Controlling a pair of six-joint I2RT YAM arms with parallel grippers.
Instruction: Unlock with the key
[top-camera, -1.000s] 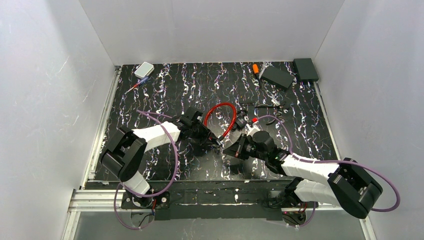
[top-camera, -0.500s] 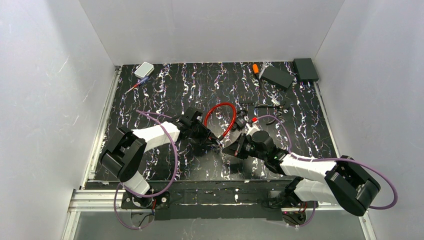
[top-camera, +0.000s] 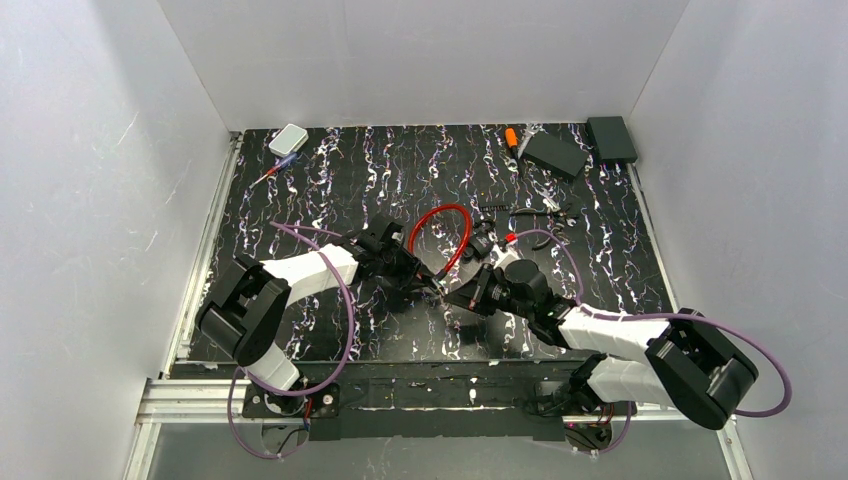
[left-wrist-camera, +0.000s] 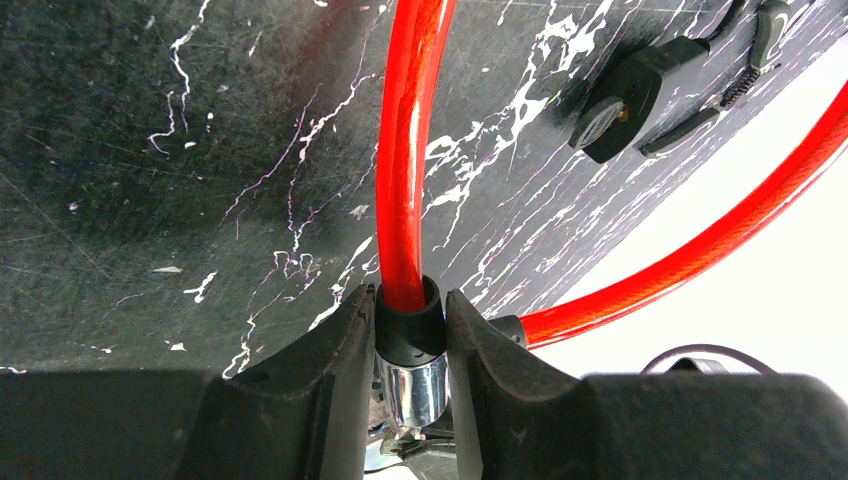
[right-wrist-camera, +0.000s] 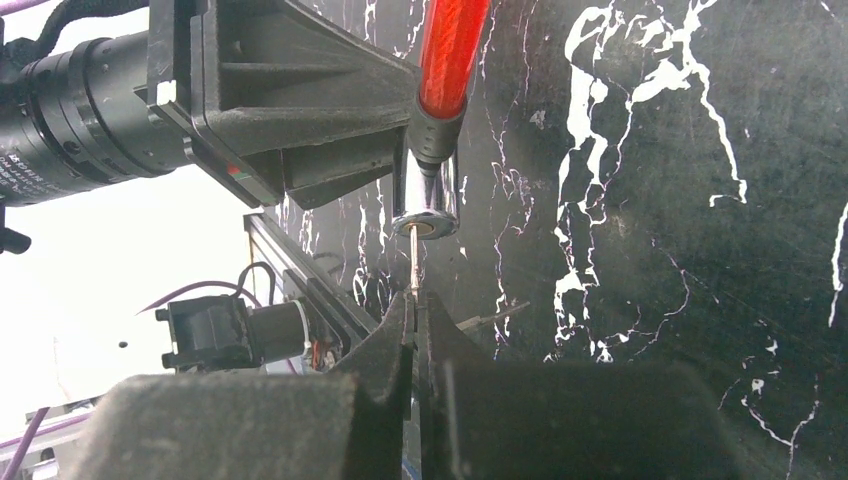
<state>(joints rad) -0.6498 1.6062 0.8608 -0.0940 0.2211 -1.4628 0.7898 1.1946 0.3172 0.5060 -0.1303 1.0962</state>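
The left end effector squeezes the bendy red cable lock by its hard silver end. The right end effector pinches the thin, probably slippery metal key.

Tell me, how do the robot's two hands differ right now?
The left hand clamps the black collar ending the red cable lock; the right hand pinches a thin key. The left hand's fingers stand apart around that collar; the right hand's are pressed almost together. Both are gripping, and meet at the chrome barrel.
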